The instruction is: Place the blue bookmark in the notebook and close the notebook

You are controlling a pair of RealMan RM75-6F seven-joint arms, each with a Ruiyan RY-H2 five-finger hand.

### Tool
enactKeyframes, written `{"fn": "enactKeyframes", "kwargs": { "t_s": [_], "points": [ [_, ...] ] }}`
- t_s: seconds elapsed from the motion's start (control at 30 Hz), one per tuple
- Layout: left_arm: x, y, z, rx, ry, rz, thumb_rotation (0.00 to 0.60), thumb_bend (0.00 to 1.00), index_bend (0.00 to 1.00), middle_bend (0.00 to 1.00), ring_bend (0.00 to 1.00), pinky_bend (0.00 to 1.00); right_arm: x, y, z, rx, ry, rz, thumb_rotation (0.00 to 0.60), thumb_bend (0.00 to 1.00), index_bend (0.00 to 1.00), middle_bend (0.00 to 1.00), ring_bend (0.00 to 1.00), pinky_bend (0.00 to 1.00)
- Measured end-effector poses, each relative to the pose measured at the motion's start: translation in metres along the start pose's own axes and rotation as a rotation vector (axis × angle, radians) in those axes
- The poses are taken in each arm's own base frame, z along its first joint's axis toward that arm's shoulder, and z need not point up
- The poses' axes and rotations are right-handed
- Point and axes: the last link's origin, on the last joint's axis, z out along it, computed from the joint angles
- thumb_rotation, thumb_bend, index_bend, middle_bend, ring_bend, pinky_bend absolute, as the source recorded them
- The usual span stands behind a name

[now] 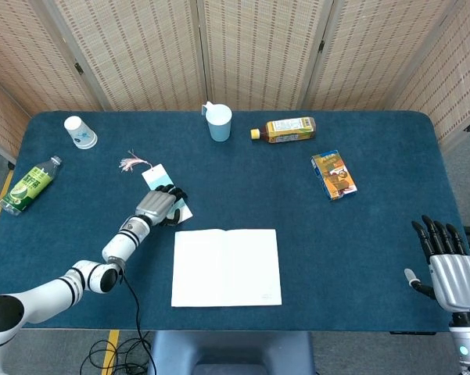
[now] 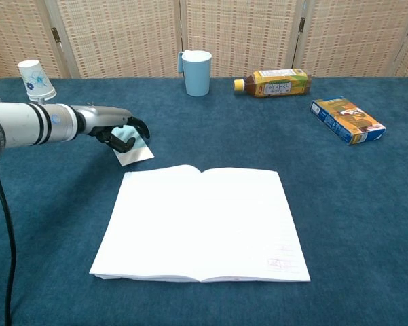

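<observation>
The blue bookmark (image 1: pixel 156 177) lies flat on the blue cloth, up and left of the open white notebook (image 1: pixel 226 266), with its pink tassel (image 1: pixel 131 163) at the far end. My left hand (image 1: pixel 161 206) rests over the bookmark's near end with its fingers curled down onto it. In the chest view, light blue shows between the fingers of the left hand (image 2: pixel 119 130), and the bookmark's corner (image 2: pixel 136 155) still lies on the cloth; a firm grip is not clear. The notebook (image 2: pixel 202 222) lies flat and open. My right hand (image 1: pixel 447 262) hovers open off the table's front right corner.
At the back stand a light blue cup (image 1: pixel 219 123) and a lying tea bottle (image 1: pixel 285 129). A snack box (image 1: pixel 334 175) lies at the right. A paper cup (image 1: pixel 80 131) and a green bottle (image 1: pixel 30 184) lie at the left.
</observation>
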Motion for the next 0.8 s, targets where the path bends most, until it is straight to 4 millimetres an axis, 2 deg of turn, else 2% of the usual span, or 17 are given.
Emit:
{"fn": "enactKeyframes", "kwargs": {
  "t_s": [0.17,0.33,0.57,0.8],
  "points": [
    [-0.001,-0.003,0.003,0.02,0.003,0.015,0.365,0.71,0.21,0.15,0.01,0.12,0.0,0.001,-0.001,-0.005,0.002,0.004,0.6,0.21,0.0,0.02,0.0,0.0],
    [-0.002,-0.009,0.003,0.054,0.003,0.041,0.299,0.71,0.21,0.15,0.01,0.12,-0.001,0.003,-0.002,-0.01,0.002,0.005,0.6,0.21,0.0,0.02,0.0,0.0],
    [-0.001,-0.017,-0.003,0.098,0.005,0.058,0.276,0.71,0.22,0.16,0.01,0.11,-0.001,0.002,-0.002,-0.004,0.001,0.008,0.6,0.21,0.0,0.02,0.0,0.0],
    [0.001,-0.027,-0.019,0.175,-0.007,0.046,0.258,0.71,0.23,0.17,0.01,0.11,0.001,0.002,-0.005,0.002,0.015,0.014,0.6,0.21,0.0,0.02,0.0,0.0]
  ]
}}
